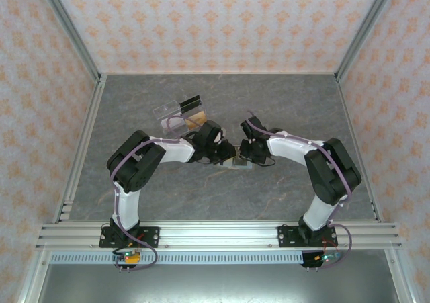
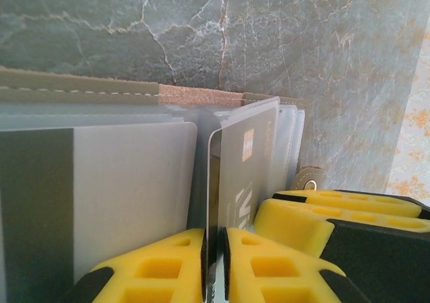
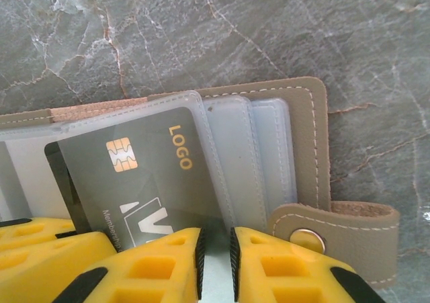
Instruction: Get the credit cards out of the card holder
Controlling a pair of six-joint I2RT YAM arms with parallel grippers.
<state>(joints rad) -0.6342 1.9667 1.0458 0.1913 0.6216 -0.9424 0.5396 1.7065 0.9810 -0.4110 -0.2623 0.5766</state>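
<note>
Your left gripper [image 2: 215, 252] has its jaws slightly open around the near edge of the grey chip card [image 3: 134, 175], which shows edge-on between the yellow pads. Your right gripper [image 3: 215, 252] stands just beside it. Its jaws are nearly together on what looks like a clear sleeve of the card holder [image 3: 310, 135], which lies open on the table [image 3: 201, 34] midway between the arms. I judge the job barely begun: the grey card is partly out of its sleeve but not free, and a pale card with a dark stripe [image 2: 127, 202] sits in the next pocket. The grippers almost touch, so room there is tight. The snap tab [image 3: 339, 226] lies by the right jaw, and the clear tray [image 1: 178, 111] sits near, behind the left wrist.
</note>
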